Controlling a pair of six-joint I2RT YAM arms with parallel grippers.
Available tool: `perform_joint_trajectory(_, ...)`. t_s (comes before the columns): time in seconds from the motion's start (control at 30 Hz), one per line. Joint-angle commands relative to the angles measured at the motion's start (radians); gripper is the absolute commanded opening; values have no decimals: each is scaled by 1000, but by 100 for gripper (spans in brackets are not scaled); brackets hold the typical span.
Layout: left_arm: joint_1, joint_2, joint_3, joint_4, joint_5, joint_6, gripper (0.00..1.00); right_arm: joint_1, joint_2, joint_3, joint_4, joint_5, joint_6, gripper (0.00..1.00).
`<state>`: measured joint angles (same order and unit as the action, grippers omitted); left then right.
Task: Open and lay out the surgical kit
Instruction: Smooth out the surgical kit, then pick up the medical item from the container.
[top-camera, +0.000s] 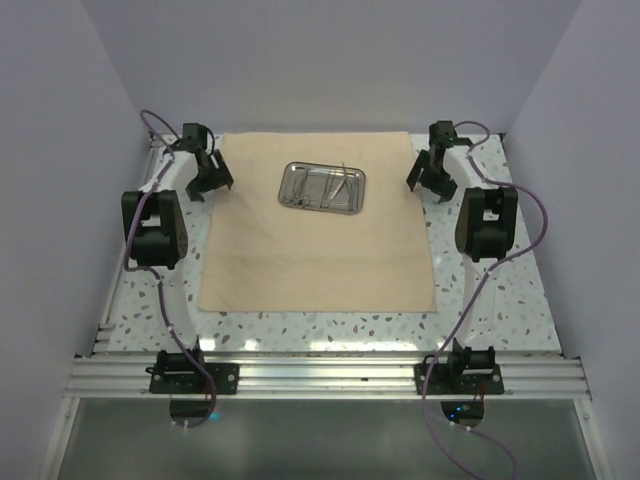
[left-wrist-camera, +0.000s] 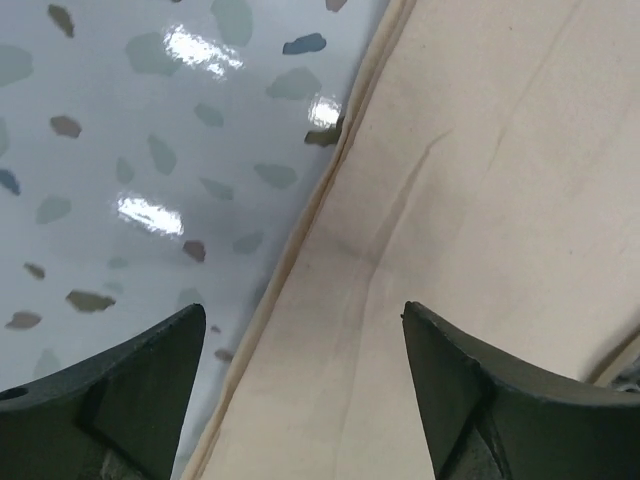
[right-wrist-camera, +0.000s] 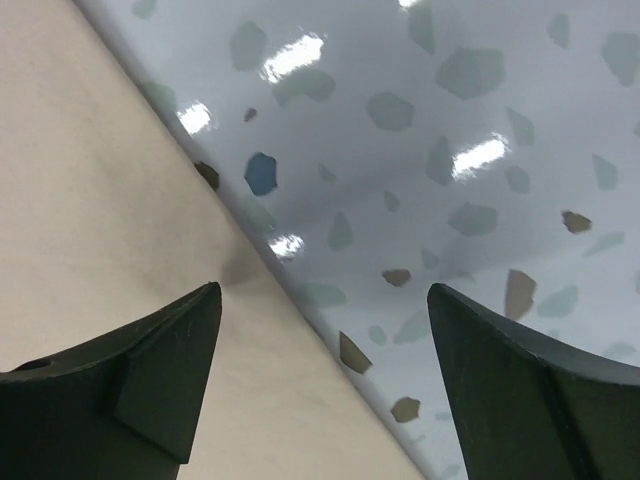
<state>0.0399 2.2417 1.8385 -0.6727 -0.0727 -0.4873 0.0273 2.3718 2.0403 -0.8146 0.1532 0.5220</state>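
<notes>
The tan cloth wrap (top-camera: 315, 240) of the surgical kit lies spread flat on the table. A shiny steel tray (top-camera: 322, 188) sits on its far half, with thin steel instruments (top-camera: 335, 185) inside. My left gripper (top-camera: 205, 185) hangs open over the cloth's far left edge. In the left wrist view that hemmed cloth edge (left-wrist-camera: 310, 215) runs between the spread fingers of the left gripper (left-wrist-camera: 305, 320), nothing held. My right gripper (top-camera: 428, 182) stands open at the far right edge. Its wrist view shows the right gripper (right-wrist-camera: 325, 300) empty above the cloth border (right-wrist-camera: 120, 200).
The speckled white table top (top-camera: 500, 300) shows round the cloth. Pale walls close in on the left, right and back. Aluminium rails (top-camera: 320, 375) with both arm bases run along the near edge. Purple cables (top-camera: 540, 215) loop beside each arm.
</notes>
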Motion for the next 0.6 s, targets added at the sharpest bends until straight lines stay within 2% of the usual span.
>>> perform_joint_trajectory(0.0,5,-186,-56,12,-24,9,84,-10,-188,-51,-29,98,-57,88)
perform_joint_trajectory(0.1,-17,-243,-50,-1,-16,21,84,-12,-319,-138,-28,70,-45,88)
perform_joint_trajectory(0.2,-61,-261,-28,13,-12,39,83,-9,-434,-285,1,13,-13,87)
perform_joint_trajectory(0.23,-87,-255,-10,27,5,45,82,-9,-522,-390,17,-44,-4,87)
perform_joint_trajectory(0.33,-155,-183,94,24,40,87,68,0,-684,-593,66,-118,16,86)
perform_joint_trajectory(0.43,-218,-70,237,1,68,116,60,14,-822,-738,57,-148,21,86)
perform_joint_trajectory(0.57,-270,54,355,12,90,124,60,29,-966,-860,23,-176,29,85)
